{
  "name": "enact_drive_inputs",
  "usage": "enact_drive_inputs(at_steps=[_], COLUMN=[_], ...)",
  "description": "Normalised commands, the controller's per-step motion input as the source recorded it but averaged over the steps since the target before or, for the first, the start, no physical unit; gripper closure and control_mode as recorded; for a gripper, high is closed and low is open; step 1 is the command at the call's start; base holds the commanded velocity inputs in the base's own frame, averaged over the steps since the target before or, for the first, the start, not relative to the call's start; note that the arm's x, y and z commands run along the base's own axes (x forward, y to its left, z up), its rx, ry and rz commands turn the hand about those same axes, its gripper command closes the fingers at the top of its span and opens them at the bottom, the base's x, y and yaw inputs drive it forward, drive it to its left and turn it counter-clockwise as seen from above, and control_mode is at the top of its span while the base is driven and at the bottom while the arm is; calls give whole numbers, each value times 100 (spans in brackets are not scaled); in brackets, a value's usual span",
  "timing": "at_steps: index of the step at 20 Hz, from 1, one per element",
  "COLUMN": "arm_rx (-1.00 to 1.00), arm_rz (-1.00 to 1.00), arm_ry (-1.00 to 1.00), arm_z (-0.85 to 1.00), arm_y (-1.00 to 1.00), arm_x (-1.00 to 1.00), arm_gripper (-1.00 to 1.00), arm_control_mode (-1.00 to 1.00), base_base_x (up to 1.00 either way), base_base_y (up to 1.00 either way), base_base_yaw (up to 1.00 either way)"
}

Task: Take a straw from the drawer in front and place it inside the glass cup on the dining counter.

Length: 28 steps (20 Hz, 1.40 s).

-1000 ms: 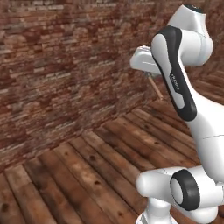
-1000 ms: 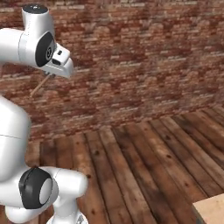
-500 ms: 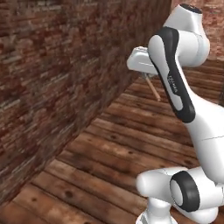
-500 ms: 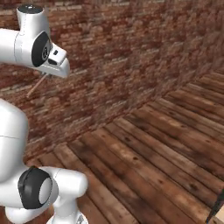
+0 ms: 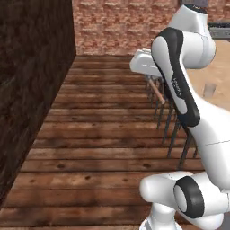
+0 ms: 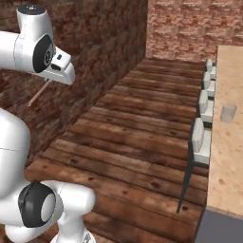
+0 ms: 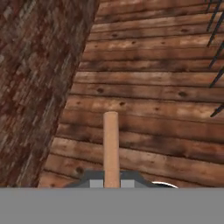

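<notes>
1. Holding the straw (image 7: 111,148): in the hand view it rises from bottom centre between the gripper's tips, pointing up-frame over the plank floor (image 7: 148,96). Gripper (image 7: 111,181) is closed on it; the tips themselves are barely visible at the bottom edge.
2. Left base view: gripper (image 5: 150,80) sits upper centre-right, mostly behind the arm's dark-striped link. Straw (image 5: 157,94) pokes out below it, slanting down-right.
3. Right base view: gripper (image 6: 53,78) is at upper left, straw (image 6: 39,93) slants down-left from it against the brick wall (image 6: 104,42).
4. Glass cup (image 6: 228,113) stands upright on the dining counter (image 6: 228,156), right edge of the right base view, mid-height. Well apart from the gripper.
5. Left base view has the same glass cup (image 5: 209,90) at the right edge, on the dining counter (image 5: 222,63), partly behind the arm.
6. White-cushioned stools (image 6: 202,124) line the counter's near side in the right base view; their dark legs (image 5: 170,119) show centre-right in the left base view.
7. Dark brick wall (image 5: 31,85) fills the left of the left base view, lighter brick at the far end.
</notes>
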Motion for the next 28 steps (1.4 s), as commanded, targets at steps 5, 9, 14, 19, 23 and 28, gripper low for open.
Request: enact_drive_inputs(at_steps=[5,9,14,19,23,28], arm_rx=[0,0,0,0,0,0], arm_rz=[0,0,0,0,0,0], arm_ry=[0,0,0,0,0,0], arm_z=[0,0,0,0,0,0], arm_y=[0,0,0,0,0,0], arm_x=[0,0,0,0,0,0], arm_gripper=[100,100,100,100,100,100], arm_control_mode=[100,100,100,100,100,100], base_base_x=[65,59,38,9,0,-24], base_base_y=[11,24,42,58,69,77], base_base_yaw=[-79,-80,-78,-69,-62,-61])
